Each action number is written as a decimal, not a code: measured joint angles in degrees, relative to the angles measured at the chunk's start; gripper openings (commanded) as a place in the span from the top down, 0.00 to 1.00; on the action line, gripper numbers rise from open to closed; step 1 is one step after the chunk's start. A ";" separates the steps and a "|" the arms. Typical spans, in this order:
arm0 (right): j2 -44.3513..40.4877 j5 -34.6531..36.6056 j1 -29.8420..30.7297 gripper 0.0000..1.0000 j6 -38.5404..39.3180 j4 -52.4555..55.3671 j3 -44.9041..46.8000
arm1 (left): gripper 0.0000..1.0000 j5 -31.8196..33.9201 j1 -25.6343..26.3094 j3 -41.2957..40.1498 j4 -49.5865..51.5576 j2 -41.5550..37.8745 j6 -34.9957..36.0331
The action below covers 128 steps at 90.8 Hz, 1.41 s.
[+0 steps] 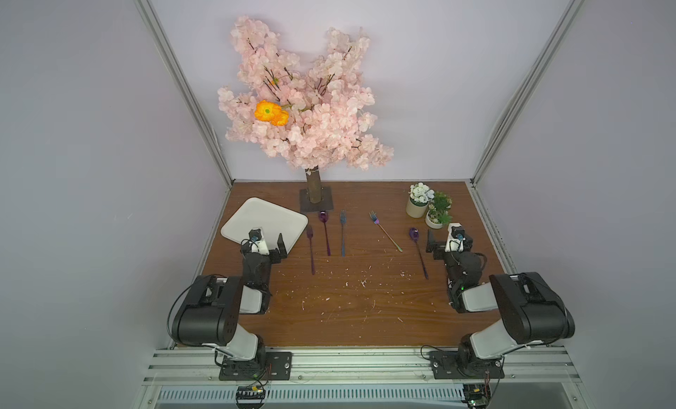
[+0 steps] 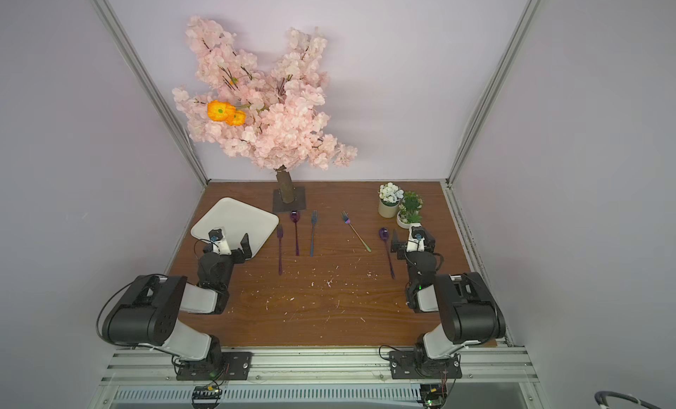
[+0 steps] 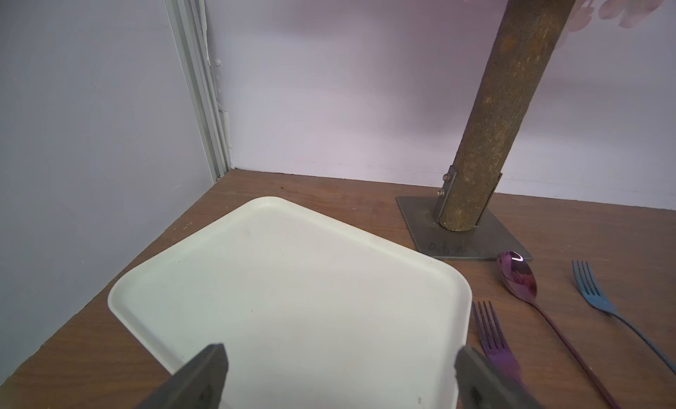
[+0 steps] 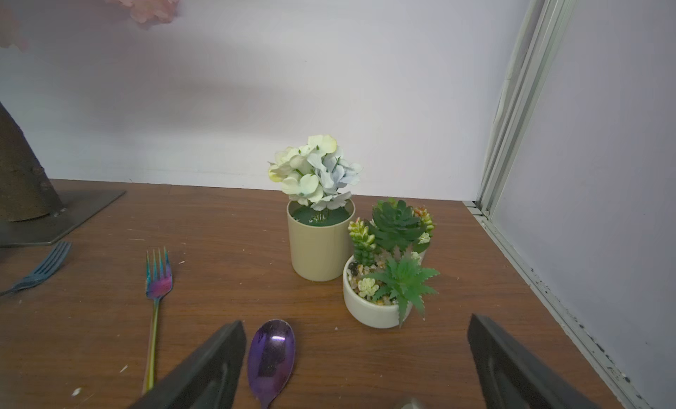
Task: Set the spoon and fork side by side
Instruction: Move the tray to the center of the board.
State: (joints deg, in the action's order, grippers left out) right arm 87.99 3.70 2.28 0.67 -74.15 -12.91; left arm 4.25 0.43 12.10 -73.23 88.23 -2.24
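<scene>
Five utensils lie on the wooden table in both top views. A purple fork [image 1: 310, 250], a purple spoon [image 1: 325, 232] and a blue fork [image 1: 342, 233] lie nearly parallel left of centre. A rainbow fork with a gold handle [image 1: 385, 231] lies slanted at centre right, and a second purple spoon [image 1: 419, 251] lies right of it. My left gripper [image 3: 340, 356] is open over the white tray [image 3: 292, 279], with the purple fork [image 3: 492, 337] just beside it. My right gripper [image 4: 356, 326] is open well above the table, the second spoon's bowl [image 4: 272, 356] appearing just inside one finger.
The blossom tree's trunk stands on a metal base plate [image 1: 316, 200] at the back centre. Two small potted plants [image 1: 428, 206] stand at the back right, just beyond my right gripper. Petal crumbs are scattered over the table's middle [image 1: 351, 283]. Walls and aluminium posts close three sides.
</scene>
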 measured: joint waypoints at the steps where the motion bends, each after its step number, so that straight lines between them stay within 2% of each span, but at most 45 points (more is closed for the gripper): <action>1: 0.00 0.00 0.00 0.01 0.00 0.00 0.00 | 0.01 0.00 0.00 0.00 0.00 0.00 0.00; 90: 0.00 -0.09 0.00 0.01 0.00 -0.02 0.00 | 0.01 0.83 -0.02 0.00 0.52 -0.55 -0.28; 100: -1.11 0.52 0.00 0.03 -0.09 0.31 0.52 | 0.01 5.01 -0.02 0.55 6.32 -5.70 -1.49; 110: -8.17 3.74 0.07 0.06 -1.07 5.49 0.61 | 0.01 10.43 0.00 3.43 15.78 -14.53 -5.84; 118: -15.34 6.34 0.07 0.09 -2.84 12.74 -2.38 | 0.01 12.11 0.15 9.84 27.08 -19.45 -11.10; 128: -22.47 6.93 0.11 0.11 -5.90 19.98 -7.45 | 0.03 13.73 3.30 21.86 42.47 -18.18 -15.13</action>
State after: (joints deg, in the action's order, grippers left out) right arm 65.52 10.63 2.39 -5.23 -54.17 -20.36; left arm 17.98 3.73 33.95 -30.76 70.04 -17.37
